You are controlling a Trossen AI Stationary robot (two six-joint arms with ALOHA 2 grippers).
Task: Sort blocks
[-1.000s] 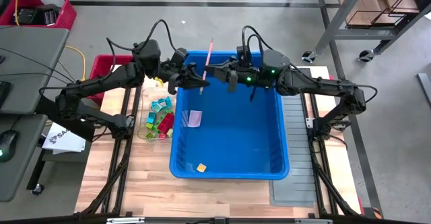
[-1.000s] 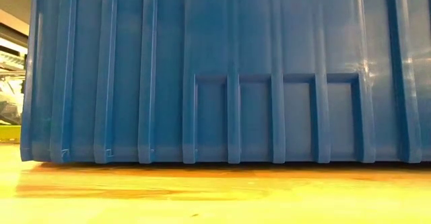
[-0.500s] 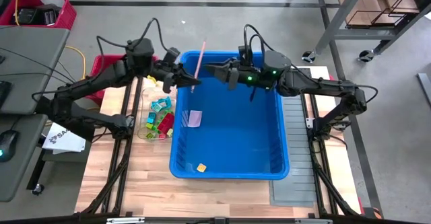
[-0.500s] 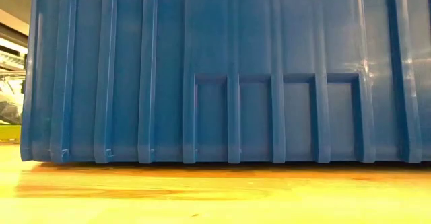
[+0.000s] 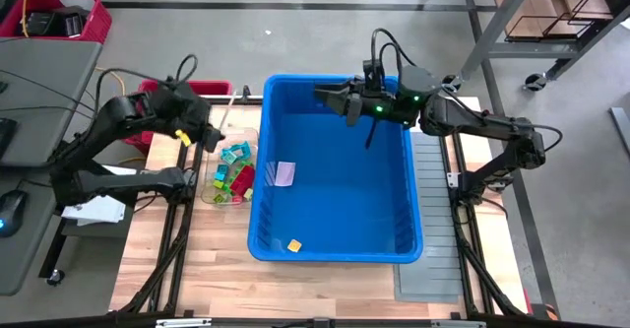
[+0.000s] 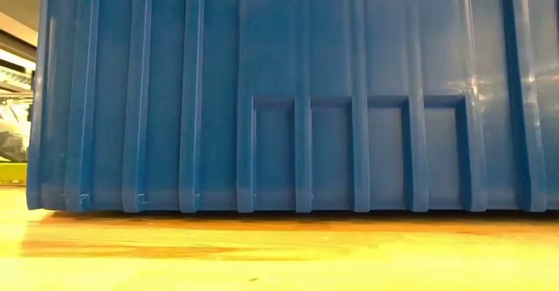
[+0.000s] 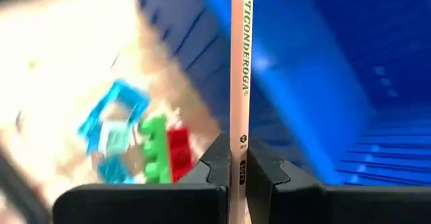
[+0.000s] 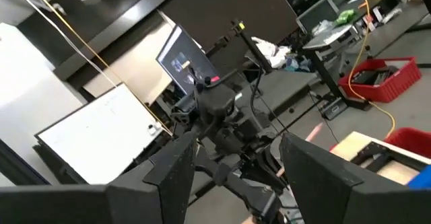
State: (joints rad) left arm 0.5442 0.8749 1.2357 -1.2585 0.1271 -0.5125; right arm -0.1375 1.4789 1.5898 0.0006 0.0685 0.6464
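Coloured blocks (image 5: 234, 170) lie heaped in a clear tray (image 5: 212, 195) on the table, just left of the big blue bin (image 5: 335, 170). They also show blurred in the left wrist view (image 7: 155, 150). One orange block (image 5: 293, 244) and a pale flat piece (image 5: 285, 173) rest on the bin's floor. My left gripper (image 5: 209, 137) hangs above the tray's far end, shut on a pale pencil (image 5: 225, 114). My right gripper (image 5: 325, 97) hovers over the bin's far rim, open and empty (image 8: 236, 170). My left gripper pinches the pencil's shaft (image 7: 239, 158) between its two fingers (image 7: 212, 167), which lie across it. The long lettered part stands out past the fingers; the other end is hidden below them. The pencil is lifted clear of table and bin.
The low view is filled by the bin's ribbed near wall (image 6: 297, 90). A grey ribbed panel (image 5: 433, 220) lies along the bin's right side. A red crate (image 5: 162, 94) stands beyond the table's far left corner, and a desk (image 5: 39, 121) lies to the left.
My right gripper has opened and let go of the pencil over the bin's far rim. My left gripper, still shut on the pencil, has swung it toward the table's left edge, out over the block tray, and has tipped downward.
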